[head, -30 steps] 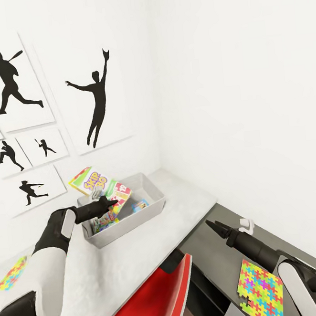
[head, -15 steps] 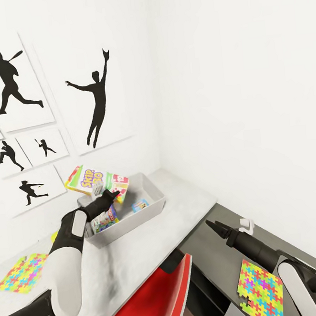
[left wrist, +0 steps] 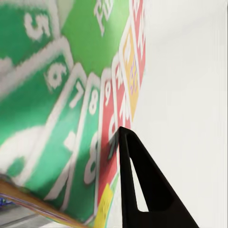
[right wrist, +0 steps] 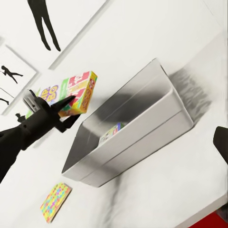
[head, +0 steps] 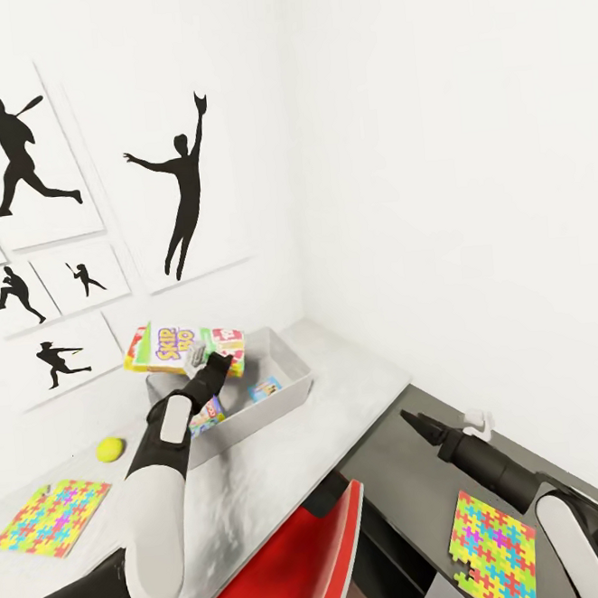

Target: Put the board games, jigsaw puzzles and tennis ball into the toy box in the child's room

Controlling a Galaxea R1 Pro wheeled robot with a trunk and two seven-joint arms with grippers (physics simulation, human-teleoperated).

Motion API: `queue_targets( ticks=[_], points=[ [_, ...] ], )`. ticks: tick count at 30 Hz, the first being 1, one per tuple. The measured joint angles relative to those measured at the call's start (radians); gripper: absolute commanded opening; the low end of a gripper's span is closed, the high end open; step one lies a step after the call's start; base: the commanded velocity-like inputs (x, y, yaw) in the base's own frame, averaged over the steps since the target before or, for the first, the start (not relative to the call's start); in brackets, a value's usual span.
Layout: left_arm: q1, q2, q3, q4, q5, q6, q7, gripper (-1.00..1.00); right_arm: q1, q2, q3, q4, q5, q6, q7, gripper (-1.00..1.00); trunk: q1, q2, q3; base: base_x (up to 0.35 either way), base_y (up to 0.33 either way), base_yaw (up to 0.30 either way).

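Note:
My left gripper is shut on the white-green board game, held tilted above the back left end of the toy box. Up close, the game's printed face lies against one finger. From the right wrist, the held game hangs over the box rim. Inside lie a small blue board game and another colourful box. The tennis ball and one jigsaw puzzle rest on the pale table top. A second puzzle lies on the dark top beneath my right arm. My right gripper hovers open and empty.
A red chair stands tucked at the desk's inner corner. White walls close in behind and to the right, with black sports silhouettes on the left wall. The dark grey top joins the pale one at the corner.
My left arm has swung right and forward, turning the white-green game in place over the toy box and tipping it flatter. That uncovered the tennis ball and the left puzzle. The right arm shifted slightly right.

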Motion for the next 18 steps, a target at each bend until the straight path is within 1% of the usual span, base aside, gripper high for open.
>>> queue_targets(
  ticks=[1, 2, 3, 4, 5, 7, 11, 13, 15, 18],
  points=[
    [0.0, 0.0, 0.0, 0.0, 0.018, -0.004, 0.003, -1.0, 0.0, 0.0, -0.004, 0.0, -0.001, 0.0, 0.0, 1.0, 0.0, 0.0, 0.0, 0.0, 0.0, 0.0],
    [0.001, 0.0, 0.0, 0.0, 0.026, -0.006, 0.004, -1.0, 0.0, 0.0, -0.006, -0.001, -0.001, 0.0, 0.0, 1.0, 0.0, 0.0, 0.0, 0.0, 0.0, 0.0],
    [0.001, 0.0, 0.0, 0.0, 0.043, -0.017, 0.007, -1.0, 0.0, 0.0, -0.008, -0.001, -0.002, 0.0, 0.0, 1.0, 0.0, 0.0, 0.0, 0.0, 0.0, 0.0],
    [0.001, 0.0, 0.0, 0.0, 0.061, -0.036, 0.009, -1.0, 0.0, 0.0, -0.01, -0.003, -0.002, 0.0, 0.0, 1.0, 0.0, 0.0, 0.0, 0.0, 0.0, 0.0],
    [0.001, 0.0, -0.001, 0.001, 0.07, -0.049, 0.011, -1.0, 0.0, 0.0, -0.01, -0.004, -0.002, 0.0, 0.0, 1.0, 0.0, 0.0, 0.0, 0.0, 0.0, 0.0],
    [0.001, 0.0, -0.002, 0.009, 0.095, -0.107, 0.029, -1.0, 0.0, -0.001, -0.012, -0.008, -0.002, 0.0, -0.001, 1.0, 0.0, 0.0, 0.0, 0.0, 0.0, 0.0],
    [0.002, 0.0, -0.007, 0.06, 0.108, -0.186, 0.054, -1.0, -0.001, -0.001, -0.023, -0.01, -0.002, 0.0, 0.005, 1.0, 0.0, 0.0, 0.0, 0.0, 0.0, 0.0],
    [0.002, 0.0, -0.012, 0.087, 0.114, -0.212, 0.06, -1.0, -0.001, 0.0, -0.032, -0.01, -0.002, 0.0, 0.015, 1.0, 0.0, 0.0, 0.0, 0.0, 0.0, 0.0],
    [0.001, 0.0, -0.015, 0.11, 0.127, -0.222, 0.063, -1.0, -0.001, 0.001, -0.036, -0.011, -0.002, 0.0, 0.022, 1.0, 0.0, 0.0, 0.0, 0.0, 0.0, 0.0],
    [0.001, 0.0, -0.026, 0.133, 0.14, -0.22, 0.064, -1.0, -0.001, 0.002, -0.038, -0.011, -0.002, 0.0, 0.025, 1.0, 0.0, 0.0, 0.0, 0.0, 0.0, 0.0]
  ],
)
